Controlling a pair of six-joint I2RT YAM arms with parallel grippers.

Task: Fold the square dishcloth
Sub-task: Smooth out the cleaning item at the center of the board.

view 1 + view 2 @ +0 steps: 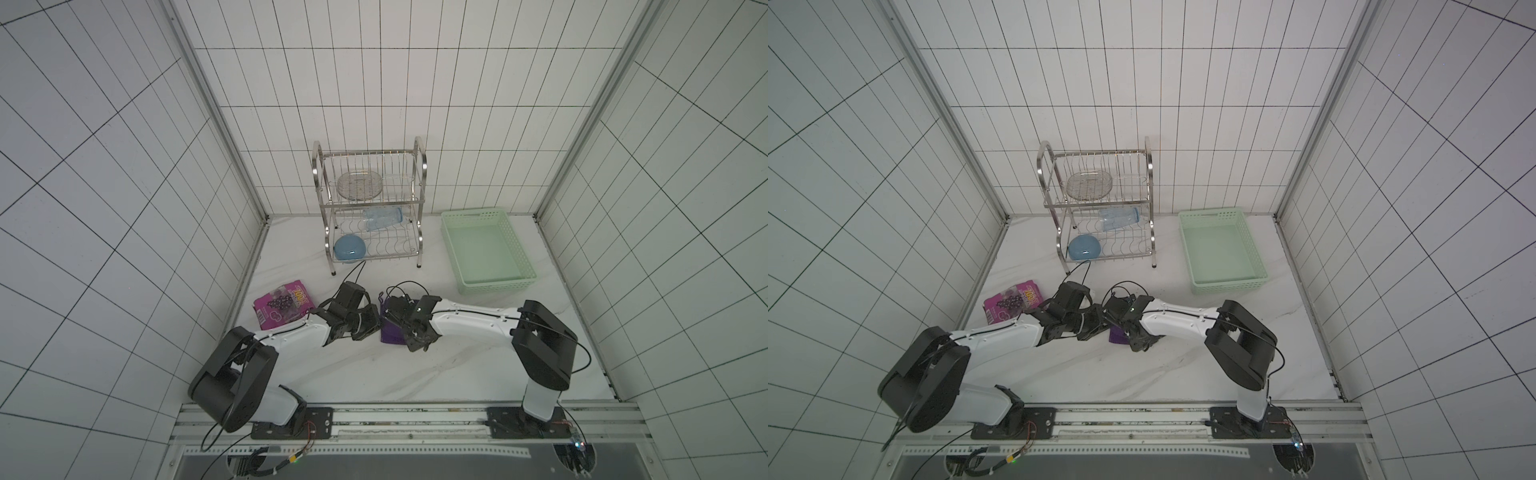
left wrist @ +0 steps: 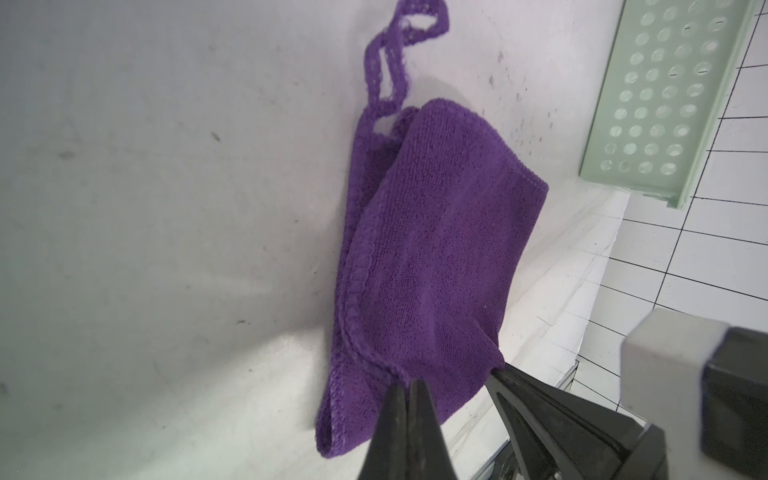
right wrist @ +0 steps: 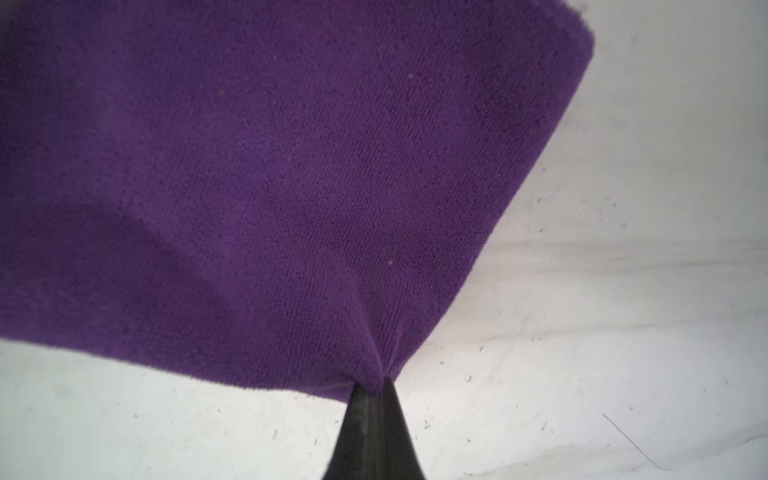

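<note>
Far left on the desk (image 1: pixel 374 374): a glossy pink-purple snack packet (image 1: pixel 279 307) lies flat, clear of the work.

Next, the left hand (image 2: pixel 407 384): fingers are pressed together on the hemmed edge of the square dishcloth (image 2: pixel 436 249), and cloth is pinched between the tips.

The dishcloth sits mid-desk between the two hands, largely hidden under them in both top views (image 1: pixel 392 332). In the left wrist view it is doubled, one layer over another with the hems running side by side. Its thin loop (image 2: pixel 399 54) trails on the desk at the corner away from the grip.

The right hand (image 3: pixel 372 384) is closed on the cloth's edge near a corner, and the fabric puckers into the tips. The two hands grip close together.

Behind, a metal dish rack (image 1: pixel 422 166) holds a clear dish on top and a bottle and blue bowl (image 1: pixel 350 248) below.

Far right: a green basket (image 1: pixel 451 232), well apart from the cloth.
</note>
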